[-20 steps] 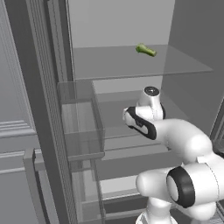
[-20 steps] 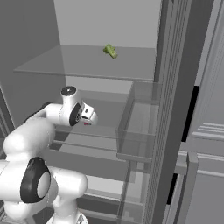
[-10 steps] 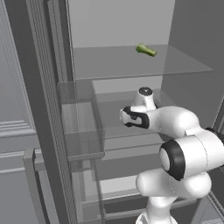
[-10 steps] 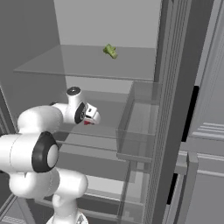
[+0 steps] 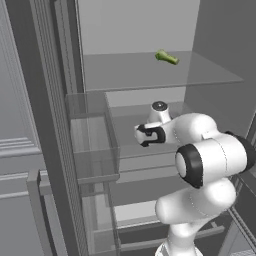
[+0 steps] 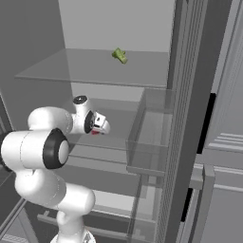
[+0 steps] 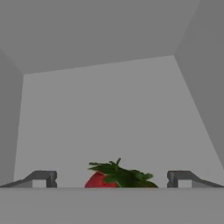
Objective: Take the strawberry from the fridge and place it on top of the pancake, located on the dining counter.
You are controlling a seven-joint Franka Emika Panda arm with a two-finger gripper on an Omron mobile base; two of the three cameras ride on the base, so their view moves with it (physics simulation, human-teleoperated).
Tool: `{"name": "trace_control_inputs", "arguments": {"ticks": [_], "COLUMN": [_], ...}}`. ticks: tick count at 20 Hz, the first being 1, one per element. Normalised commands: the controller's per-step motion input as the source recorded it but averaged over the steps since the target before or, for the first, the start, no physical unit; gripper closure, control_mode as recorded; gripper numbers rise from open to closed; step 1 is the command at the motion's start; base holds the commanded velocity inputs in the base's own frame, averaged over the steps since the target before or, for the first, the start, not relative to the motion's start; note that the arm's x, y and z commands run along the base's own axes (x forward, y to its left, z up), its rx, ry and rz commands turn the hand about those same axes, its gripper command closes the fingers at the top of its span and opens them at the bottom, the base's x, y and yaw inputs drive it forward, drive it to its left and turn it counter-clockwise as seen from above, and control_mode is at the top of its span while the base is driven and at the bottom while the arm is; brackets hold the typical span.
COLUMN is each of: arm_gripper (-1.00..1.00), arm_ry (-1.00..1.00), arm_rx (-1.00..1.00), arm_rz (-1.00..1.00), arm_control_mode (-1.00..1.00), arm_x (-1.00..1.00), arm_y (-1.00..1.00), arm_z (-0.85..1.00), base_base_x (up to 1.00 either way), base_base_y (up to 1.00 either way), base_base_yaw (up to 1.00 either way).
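Strawberry (image 7: 114,176) between wide-apart tool (image 7: 111,179) fingertips

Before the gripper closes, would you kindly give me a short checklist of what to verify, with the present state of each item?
1. Fridge door open, shelves reachable: ok.
2. Gripper open: ok, both fingertips stand wide apart in the hand view.
3. Strawberry between the fingertips: ok, it sits centred between them, leafy cap showing.
4. Fingertips far enough along the strawberry to grip it: cannot tell, its lower part is hidden at the bottom of the hand view.
5. Right target: ok, the gripper is at the red fruit on the middle shelf, not the green item on the shelf above.
6. Strawberry not yet held: ok.
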Motion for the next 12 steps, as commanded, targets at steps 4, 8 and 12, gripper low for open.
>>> {"name": "trace_control_inputs", "arguments": {"ticks": [4,8,12], "arm_gripper": [-1.00,1.00,1.00], "arm_ry": [0.01,0.08,0.02], "arm_rx": [-0.03,0.03,0.03], "arm_rz": [0.00,-0.07,-0.06], "arm_control_mode": [-1.00,-1.00,-1.00], "arm_x": [0.04,-0.22,-0.15], "arm_y": [-0.02,0.00,-0.07], "arm_z": [-0.39,-0.43,-0.32], "base_base_x": [0.00,0.00,0.00], "base_base_y": [0.00,0.00,0.00], "base_base_yaw": [0.00,0.00,0.00]}}
